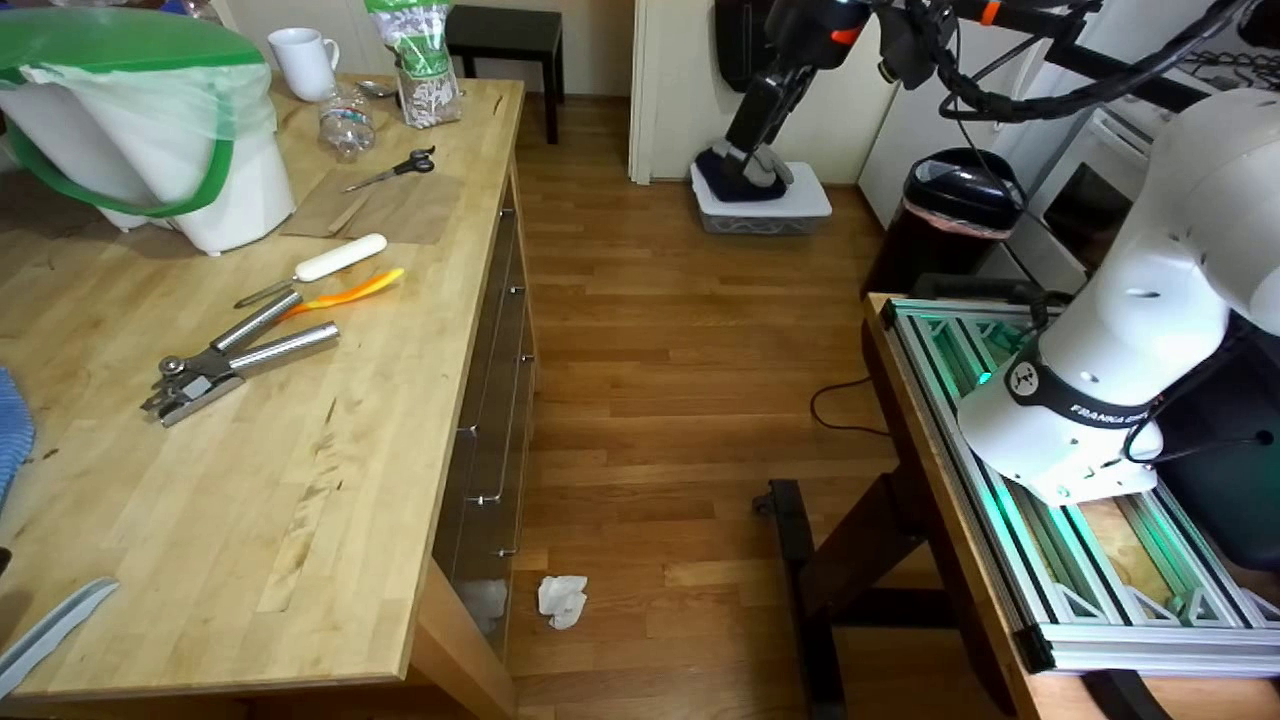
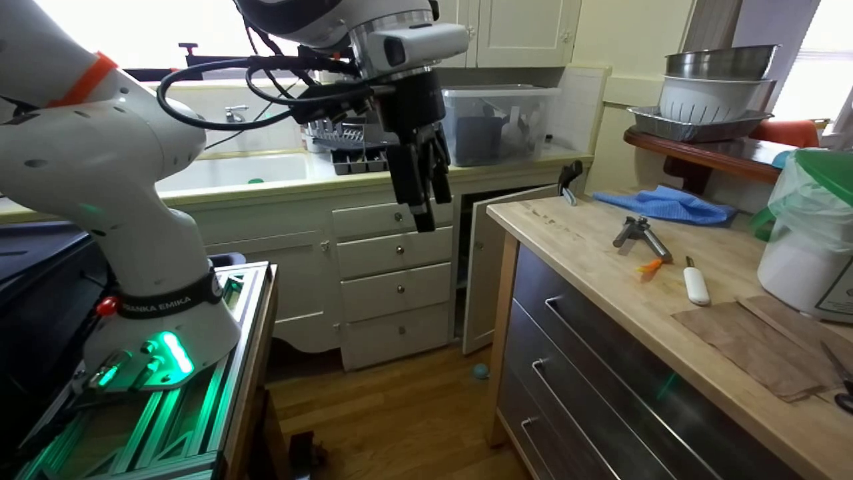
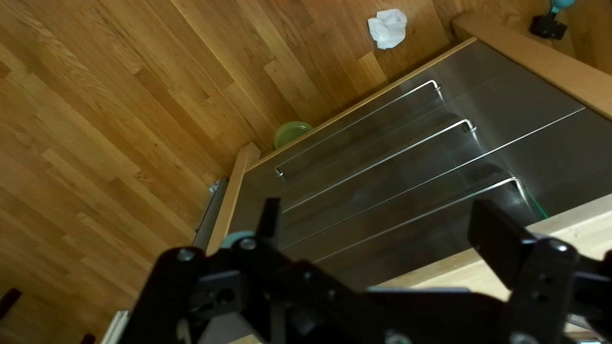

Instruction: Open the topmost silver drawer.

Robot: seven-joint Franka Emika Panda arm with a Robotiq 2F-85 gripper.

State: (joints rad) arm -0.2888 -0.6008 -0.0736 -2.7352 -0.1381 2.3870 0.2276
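The topmost silver drawer (image 2: 600, 330) sits just under the wooden counter top, and its front is flush with the drawers below. It also shows in the wrist view (image 3: 406, 248), nearest the counter edge. Its long thin bar handle (image 3: 418, 217) crosses the view between my fingers. Its inside is hidden. My gripper (image 3: 377, 208) has its two black fingers wide apart with nothing between them. In an exterior view my gripper (image 2: 433, 213) hangs in the air, fingers pointing down, to the side of the drawers and apart from the handle.
The wooden counter top (image 1: 330, 520) holds a metal two-handled tool (image 1: 235, 360), a white-handled tool (image 1: 340, 257), scissors, a large white bucket (image 1: 245, 190) and a blue cloth (image 2: 666, 203). A cabinet door (image 2: 490, 267) stands open near the counter's corner. A white tissue (image 1: 562, 600) lies on the floor.
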